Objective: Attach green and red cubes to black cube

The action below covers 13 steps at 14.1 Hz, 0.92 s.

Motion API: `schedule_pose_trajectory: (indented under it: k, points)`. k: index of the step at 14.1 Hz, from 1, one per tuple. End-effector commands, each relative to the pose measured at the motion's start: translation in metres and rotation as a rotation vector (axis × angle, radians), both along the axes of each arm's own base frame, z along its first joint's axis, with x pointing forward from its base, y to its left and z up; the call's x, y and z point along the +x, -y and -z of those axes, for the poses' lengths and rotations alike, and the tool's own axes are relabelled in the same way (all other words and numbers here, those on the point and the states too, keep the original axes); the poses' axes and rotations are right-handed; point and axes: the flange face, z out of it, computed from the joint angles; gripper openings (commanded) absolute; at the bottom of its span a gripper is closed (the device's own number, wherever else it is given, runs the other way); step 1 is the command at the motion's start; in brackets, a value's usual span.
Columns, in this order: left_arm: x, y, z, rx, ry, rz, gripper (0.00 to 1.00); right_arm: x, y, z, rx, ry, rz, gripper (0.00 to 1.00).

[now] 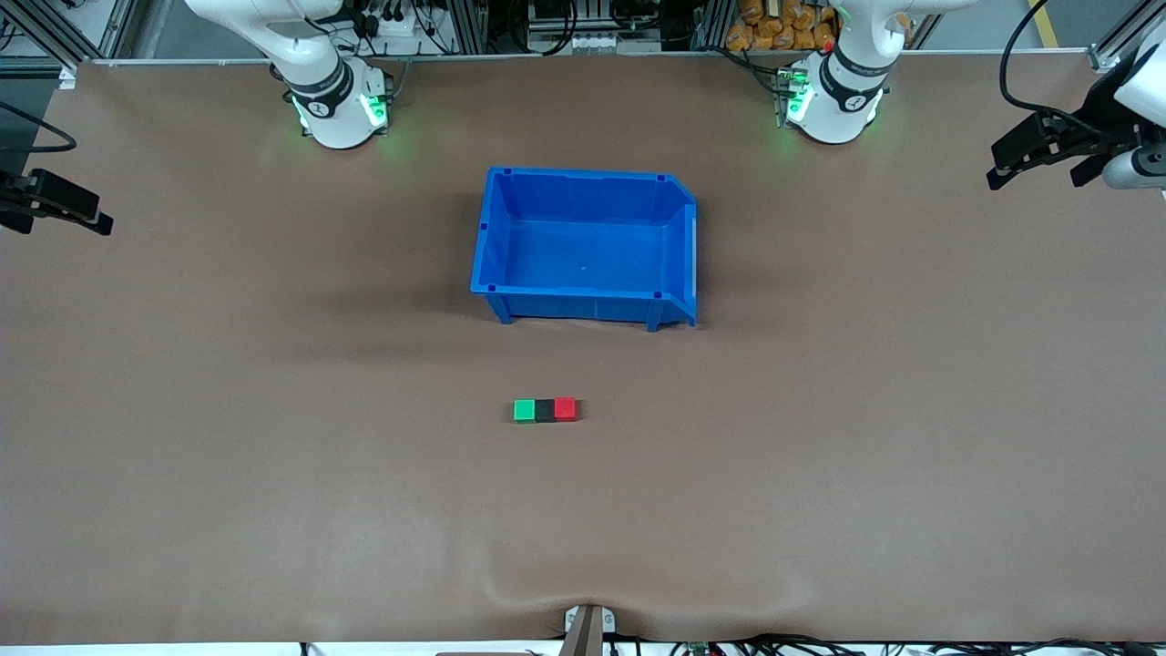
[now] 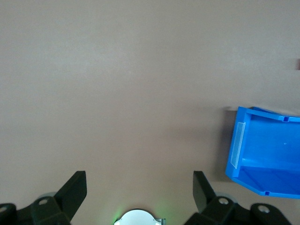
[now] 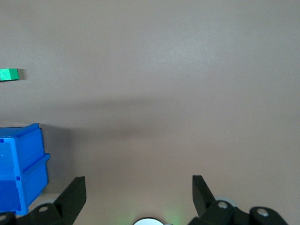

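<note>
The green cube (image 1: 524, 411), the black cube (image 1: 545, 411) and the red cube (image 1: 565, 408) sit in one touching row on the brown table, black in the middle, nearer to the front camera than the blue bin. The green cube also shows in the right wrist view (image 3: 8, 74). My left gripper (image 1: 1038, 157) is open and empty, up in the air at the left arm's end of the table; it also shows in the left wrist view (image 2: 139, 180). My right gripper (image 1: 86, 217) is open and empty at the right arm's end; it also shows in the right wrist view (image 3: 139, 183).
An empty blue bin (image 1: 583, 175) stands mid-table between the cubes and the robot bases; it also shows in the left wrist view (image 2: 240, 140) and the right wrist view (image 3: 26, 154). The brown mat wrinkles slightly near the front edge (image 1: 583, 592).
</note>
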Motion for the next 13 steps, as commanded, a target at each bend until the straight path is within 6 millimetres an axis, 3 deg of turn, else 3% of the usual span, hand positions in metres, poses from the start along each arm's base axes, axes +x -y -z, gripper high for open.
schedule_pose_trajectory:
  k: [1, 13]
  points:
    - [-0.0003, 0.0001, -0.0049, 0.053, -0.014, 0.014, 1.0, -0.0017, 0.0017, -0.0051, -0.018, 0.001, 0.011, 1.0]
    - [0.0079, -0.0029, -0.0116, 0.06, 0.0, 0.007, 1.0, -0.001, -0.0014, -0.0043, -0.02, -0.001, 0.004, 1.0]
